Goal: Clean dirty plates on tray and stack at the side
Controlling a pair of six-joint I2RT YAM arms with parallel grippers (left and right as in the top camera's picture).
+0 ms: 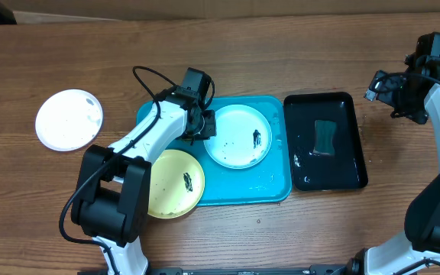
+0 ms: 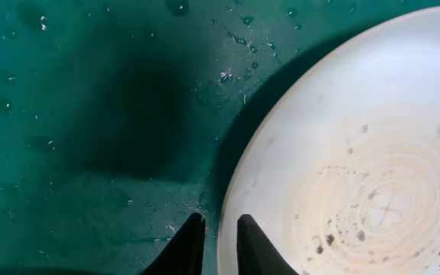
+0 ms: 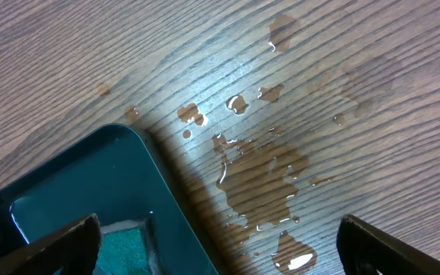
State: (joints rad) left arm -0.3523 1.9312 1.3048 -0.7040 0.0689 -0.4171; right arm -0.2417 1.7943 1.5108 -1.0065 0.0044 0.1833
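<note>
we are looking at one turquoise tray, one black tray and three plates: the light blue plate lying on the turquoise tray, the yellow-green plate overhanging its corner, the white plate sitting apart on the table. the left gripper is part open around the light blue plate's rim; the right gripper is hanging wide apart.

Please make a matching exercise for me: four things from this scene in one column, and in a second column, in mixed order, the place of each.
Things
1. white plate
2. yellow plate
3. pale blue plate
4. sponge

Places
A. in the black tray
B. flat inside the tray, its rim between the left jaws
C. on the bare table, left of the tray
D. overhanging the tray's near left corner

Pairs: 1-C, 2-D, 3-B, 4-A
</note>
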